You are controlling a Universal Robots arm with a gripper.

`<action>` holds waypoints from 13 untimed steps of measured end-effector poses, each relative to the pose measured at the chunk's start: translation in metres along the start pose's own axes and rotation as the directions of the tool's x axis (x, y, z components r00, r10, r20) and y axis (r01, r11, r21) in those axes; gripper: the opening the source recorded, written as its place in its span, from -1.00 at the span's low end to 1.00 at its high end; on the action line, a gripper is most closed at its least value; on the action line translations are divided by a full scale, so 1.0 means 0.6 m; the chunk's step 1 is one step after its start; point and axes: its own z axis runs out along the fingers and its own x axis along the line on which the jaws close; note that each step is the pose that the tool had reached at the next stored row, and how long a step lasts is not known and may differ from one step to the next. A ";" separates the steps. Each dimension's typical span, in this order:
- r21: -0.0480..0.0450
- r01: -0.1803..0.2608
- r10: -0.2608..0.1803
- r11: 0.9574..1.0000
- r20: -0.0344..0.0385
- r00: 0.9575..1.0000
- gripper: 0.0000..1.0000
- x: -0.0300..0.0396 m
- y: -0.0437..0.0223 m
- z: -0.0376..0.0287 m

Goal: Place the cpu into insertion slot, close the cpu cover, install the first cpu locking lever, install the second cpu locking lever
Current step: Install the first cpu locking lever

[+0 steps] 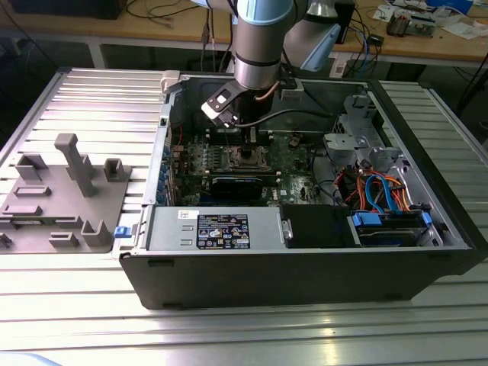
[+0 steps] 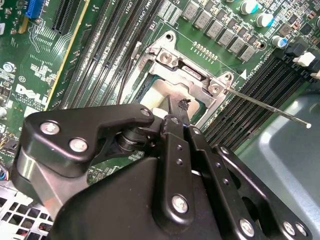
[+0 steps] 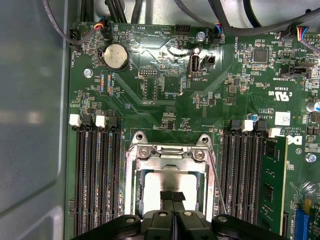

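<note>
Inside the open computer case (image 1: 305, 278), the gripper (image 3: 172, 198) stands over the socket with its two fingers pressed together, holding nothing. The cpu (image 3: 154, 186) lies in the socket, and the cpu cover (image 3: 170, 159) seems to lie flat around it. I cannot tell whether the fingertips touch the cpu. One thin locking lever (image 2: 270, 106) sticks out from the socket corner.

Ribbed metal table (image 1: 84, 99) stands before a cluttered wooden bench (image 1: 450, 48).
</note>
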 end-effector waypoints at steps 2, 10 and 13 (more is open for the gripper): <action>0.000 0.000 0.000 1.000 0.000 1.000 -0.79 0.000 0.000 0.000; 0.000 0.000 0.000 1.000 0.000 1.000 -0.79 0.000 0.000 -0.002; 0.000 0.000 0.000 1.000 0.000 1.000 -0.79 0.000 0.000 -0.010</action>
